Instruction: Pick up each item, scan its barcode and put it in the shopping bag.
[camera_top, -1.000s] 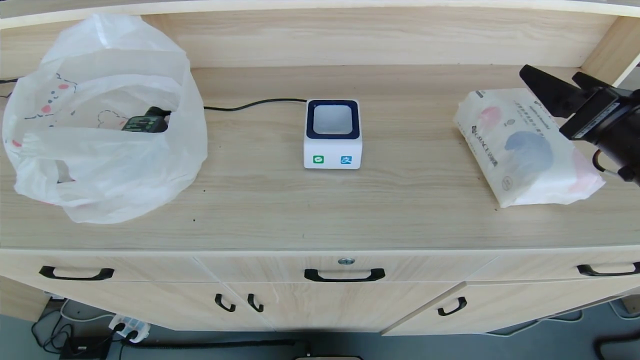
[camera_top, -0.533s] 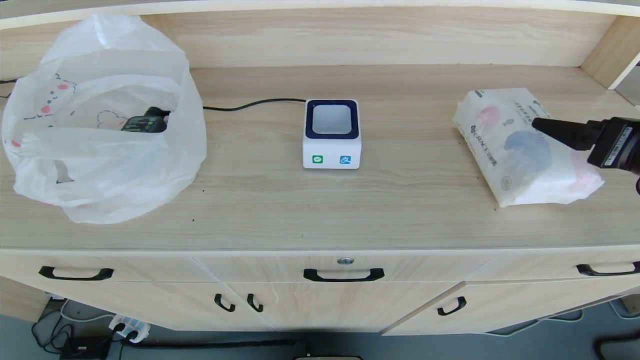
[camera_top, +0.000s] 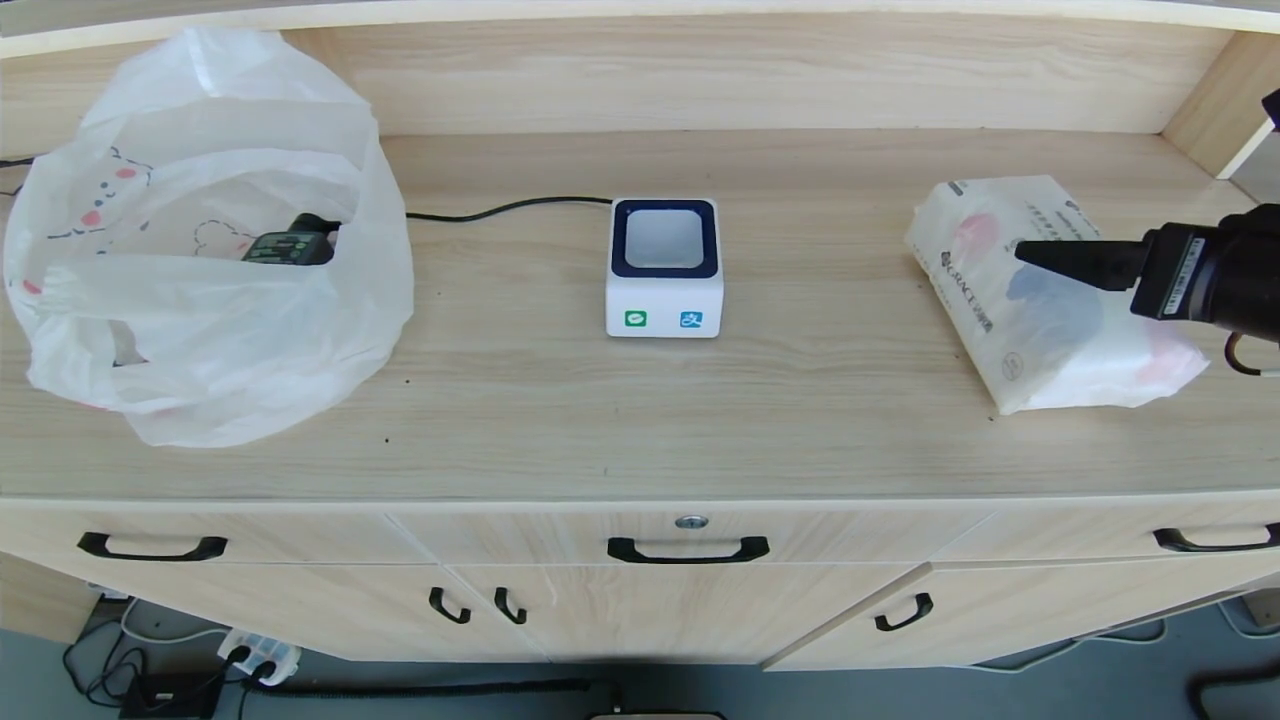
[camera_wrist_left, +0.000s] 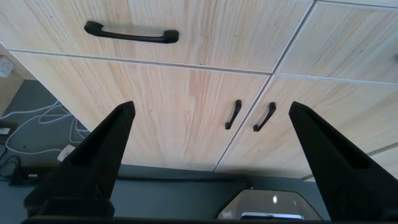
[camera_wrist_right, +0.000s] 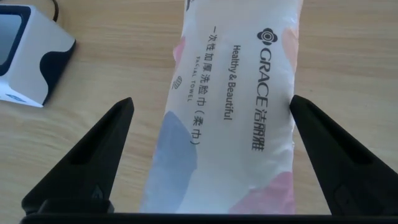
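Note:
A white soft tissue pack (camera_top: 1040, 300) with pink and blue blotches lies flat at the right of the wooden counter. My right gripper (camera_top: 1035, 252) hovers over its middle, pointing left. In the right wrist view the pack (camera_wrist_right: 230, 112) lies lengthwise between the wide-apart fingers of the open right gripper (camera_wrist_right: 211, 102). The white barcode scanner (camera_top: 665, 265) stands mid-counter, also seen as the scanner (camera_wrist_right: 28, 56) in the right wrist view. The white shopping bag (camera_top: 200, 240) sits at the left with a dark item (camera_top: 290, 247) inside. My left gripper (camera_wrist_left: 211, 106) is open, below counter level, facing the cabinet doors.
The scanner's black cable (camera_top: 500, 208) runs left behind the bag. A raised wooden back wall (camera_top: 700, 70) and a right side panel (camera_top: 1215, 100) border the counter. Drawer handles (camera_wrist_left: 130, 34) and door handles (camera_wrist_left: 252, 115) face the left gripper.
My right gripper came down from the upper right and moved left over the tissue pack, its fingers turned level. Bag, scanner and pack stayed put.

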